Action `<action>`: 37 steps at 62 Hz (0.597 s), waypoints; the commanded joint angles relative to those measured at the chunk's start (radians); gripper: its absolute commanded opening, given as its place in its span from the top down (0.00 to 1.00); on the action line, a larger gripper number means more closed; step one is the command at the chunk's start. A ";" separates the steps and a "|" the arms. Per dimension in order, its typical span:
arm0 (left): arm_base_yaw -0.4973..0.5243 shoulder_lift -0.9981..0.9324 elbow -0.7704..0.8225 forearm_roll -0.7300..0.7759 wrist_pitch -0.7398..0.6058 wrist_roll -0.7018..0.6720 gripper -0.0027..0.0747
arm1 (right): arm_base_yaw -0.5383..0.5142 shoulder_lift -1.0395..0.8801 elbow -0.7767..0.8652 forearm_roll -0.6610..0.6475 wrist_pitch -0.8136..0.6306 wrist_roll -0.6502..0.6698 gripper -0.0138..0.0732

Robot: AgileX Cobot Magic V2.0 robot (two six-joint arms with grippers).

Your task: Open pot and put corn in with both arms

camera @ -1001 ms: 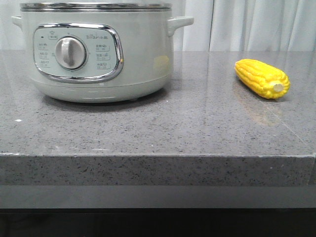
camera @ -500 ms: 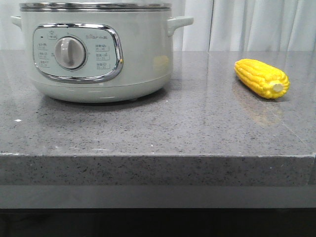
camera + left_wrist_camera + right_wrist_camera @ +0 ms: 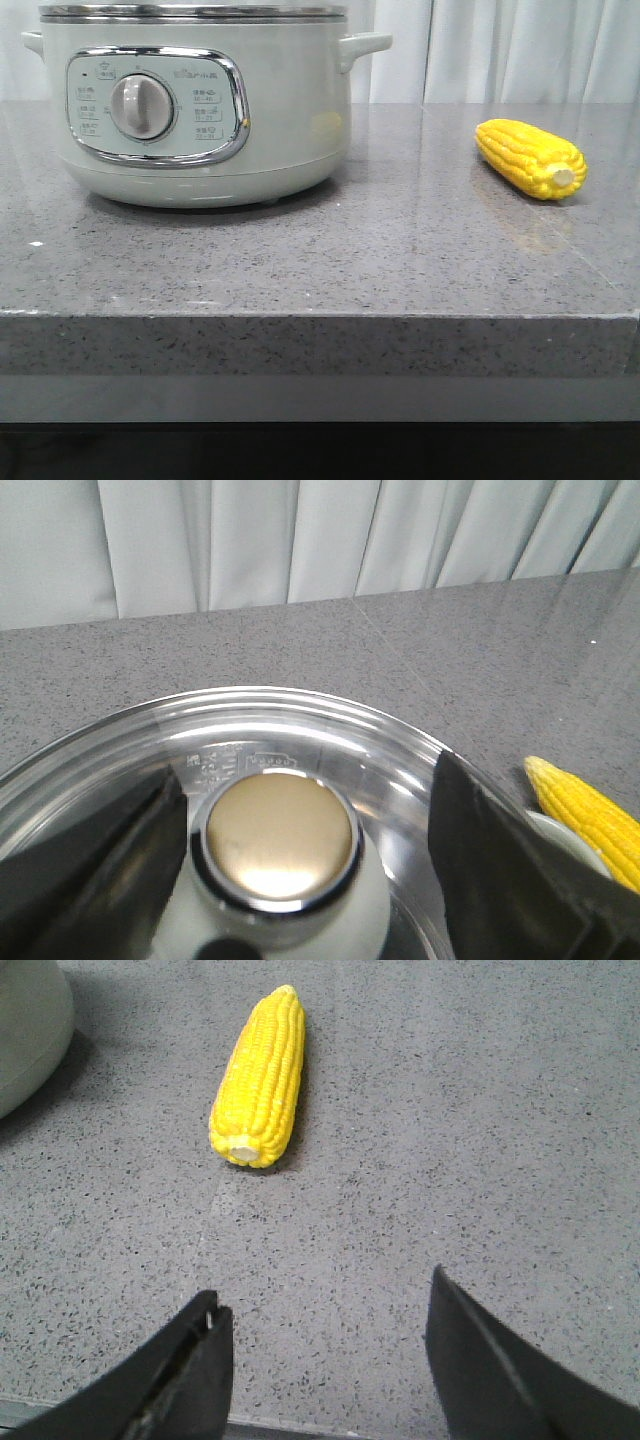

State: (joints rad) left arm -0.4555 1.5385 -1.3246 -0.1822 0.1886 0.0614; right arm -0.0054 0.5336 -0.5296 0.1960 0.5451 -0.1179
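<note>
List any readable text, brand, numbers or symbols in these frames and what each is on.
"Bear" (probable reading, small), followed by small characters too blurred to read: above the dial on the pot control panel.
Small boxed setting labels either side of the dial: too small to read.
Embossed markings on the glass lid behind its knob: too faint to read.
Corn, countertop, curtain: no text.
</note>
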 commanded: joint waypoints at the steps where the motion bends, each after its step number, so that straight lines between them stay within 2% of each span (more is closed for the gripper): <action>1: -0.008 0.002 -0.060 -0.013 -0.096 0.001 0.32 | 0.000 0.010 -0.037 0.008 -0.075 -0.009 0.33; 11: -0.008 0.048 -0.067 -0.013 -0.127 0.001 0.34 | 0.000 0.010 -0.037 0.008 -0.101 -0.009 0.33; 27: -0.008 0.070 -0.067 -0.013 -0.125 0.001 0.53 | 0.000 0.010 -0.037 0.008 -0.110 -0.009 0.33; 37: -0.006 0.070 -0.067 -0.013 -0.136 0.001 0.61 | 0.000 0.010 -0.037 0.008 -0.111 -0.009 0.33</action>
State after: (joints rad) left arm -0.4555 1.6421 -1.3608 -0.1843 0.1139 0.0637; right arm -0.0054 0.5336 -0.5296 0.1983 0.5095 -0.1179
